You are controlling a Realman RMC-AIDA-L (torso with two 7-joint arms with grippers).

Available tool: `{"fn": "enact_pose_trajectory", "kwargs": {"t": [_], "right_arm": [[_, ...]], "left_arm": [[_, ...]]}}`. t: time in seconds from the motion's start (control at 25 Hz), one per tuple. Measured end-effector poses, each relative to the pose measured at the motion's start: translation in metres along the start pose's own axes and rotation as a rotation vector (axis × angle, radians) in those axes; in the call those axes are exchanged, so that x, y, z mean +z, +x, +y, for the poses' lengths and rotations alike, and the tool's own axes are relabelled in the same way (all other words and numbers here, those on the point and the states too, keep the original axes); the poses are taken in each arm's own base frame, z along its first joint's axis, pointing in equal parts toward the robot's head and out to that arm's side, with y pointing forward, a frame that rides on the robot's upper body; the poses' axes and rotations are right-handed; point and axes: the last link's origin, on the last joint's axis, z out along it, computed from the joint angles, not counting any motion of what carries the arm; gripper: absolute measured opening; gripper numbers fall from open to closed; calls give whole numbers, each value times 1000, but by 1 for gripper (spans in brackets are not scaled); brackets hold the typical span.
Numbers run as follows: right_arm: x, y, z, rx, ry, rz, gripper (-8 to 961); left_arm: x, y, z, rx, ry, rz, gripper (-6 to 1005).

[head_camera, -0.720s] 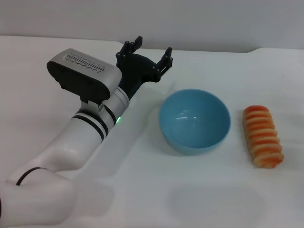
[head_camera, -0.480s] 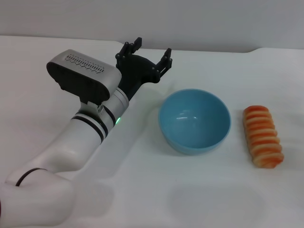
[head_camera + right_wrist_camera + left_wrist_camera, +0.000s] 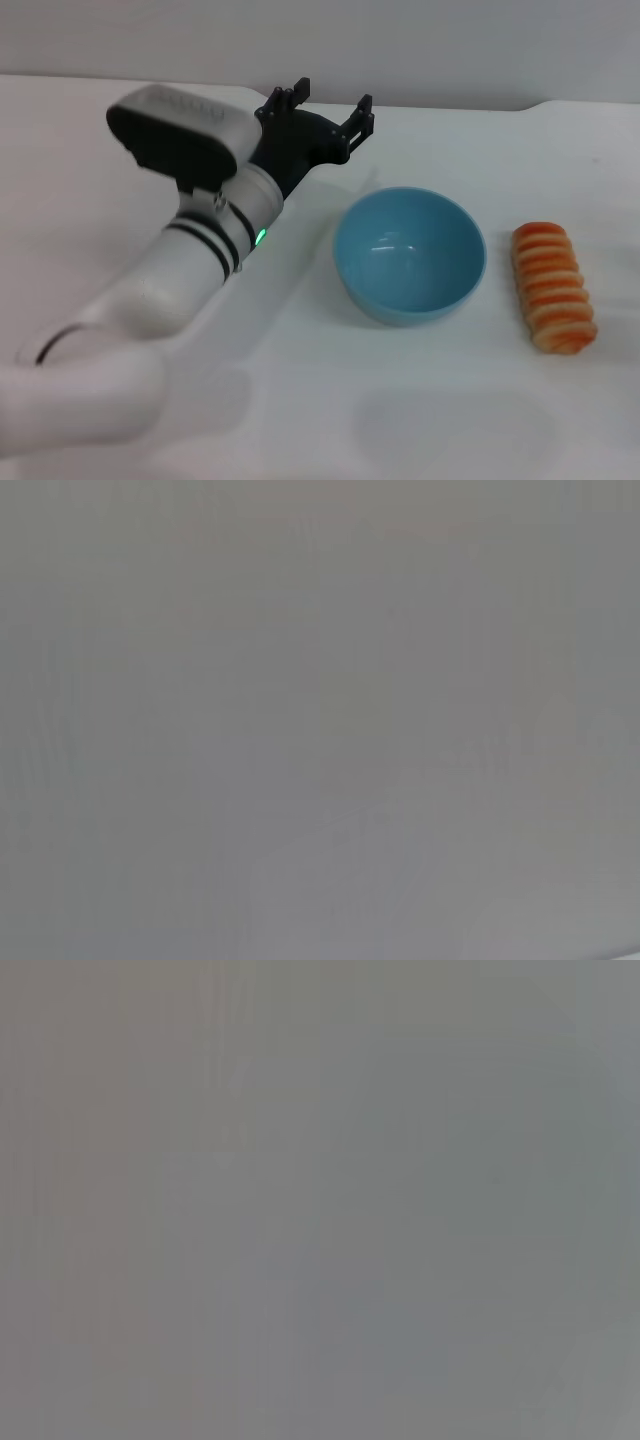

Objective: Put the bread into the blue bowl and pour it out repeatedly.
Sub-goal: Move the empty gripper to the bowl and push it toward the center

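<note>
reaching over the white bench [image 3: 420, 420], left tool [image 3: 328, 108] spread wide, empty, at 11 o'clock of the blue bowl [image 3: 410, 255] | bread [image 3: 554, 287] lies at bowl's 3 o'clock, untouched | step: loading not yet begun | next: grasp the loaf; right arm unseen

No writing that I can read anywhere in front of me.

My left arm's casing [image 3: 190, 130], the blue bowl [image 3: 410, 255], the bread [image 3: 553, 288] and the white table [image 3: 330, 400] carry no letters, numbers, brand marks or signs that I can make out. Both of my wrist views show only a flat grey field, with no text in them.
</note>
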Motion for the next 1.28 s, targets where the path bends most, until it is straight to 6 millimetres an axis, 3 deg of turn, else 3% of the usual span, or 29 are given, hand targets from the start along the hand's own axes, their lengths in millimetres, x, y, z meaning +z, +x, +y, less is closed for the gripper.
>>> {"fn": "enact_pose_trajectory", "kwargs": {"t": [0.32, 0.36, 0.68, 1.08, 1.28], "right_arm": [[-1, -1, -4, -6, 7, -3, 626], [-1, -1, -5, -7, 9, -3, 626], [-1, -3, -7, -12, 12, -10, 625], [6, -8, 0, -16, -10, -26, 623], [7, -8, 0, -13, -9, -25, 622]], "left_arm": [[27, 29, -23, -18, -33, -269, 773], [29, 40, -27, 16, -50, -312, 773], [23, 81, -39, 68, -187, -491, 773], [18, 92, -28, 77, -317, -639, 777], [25, 82, -27, 75, -319, -680, 781]]}}
